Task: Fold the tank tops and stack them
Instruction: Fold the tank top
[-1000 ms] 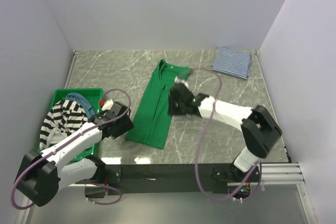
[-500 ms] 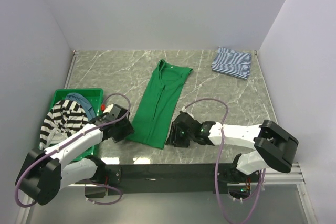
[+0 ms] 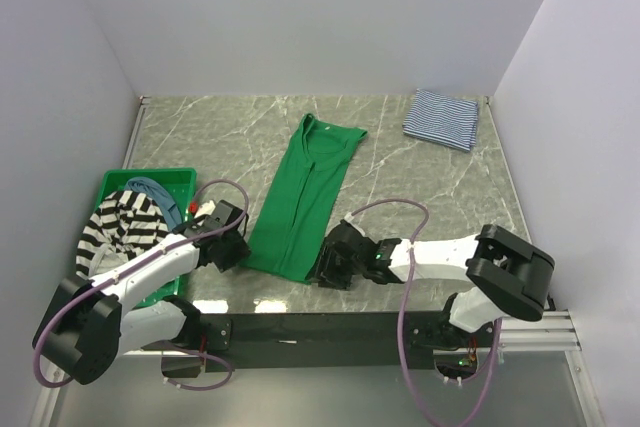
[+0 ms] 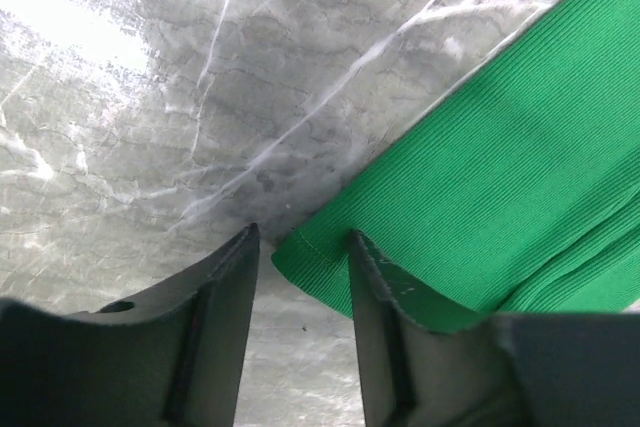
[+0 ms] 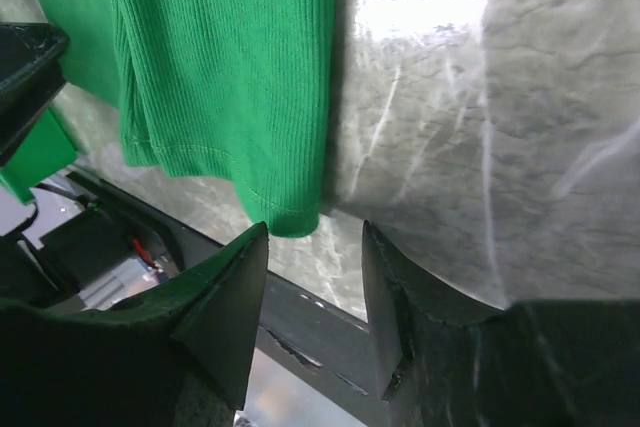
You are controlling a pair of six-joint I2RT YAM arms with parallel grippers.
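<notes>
green tank top: 2 near hem corners sit between the spread left claw and spread right claw fingers; bin lies left of the left claw; right claw has left mid-shirt.

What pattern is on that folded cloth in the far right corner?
The folded cloth top: thin navy-white stripes, best in top view.

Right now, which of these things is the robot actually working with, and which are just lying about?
Part of the job: green tank top.
Just lying about: folded thin-striped top, bold striped top, blue top, green bin, table.
</notes>
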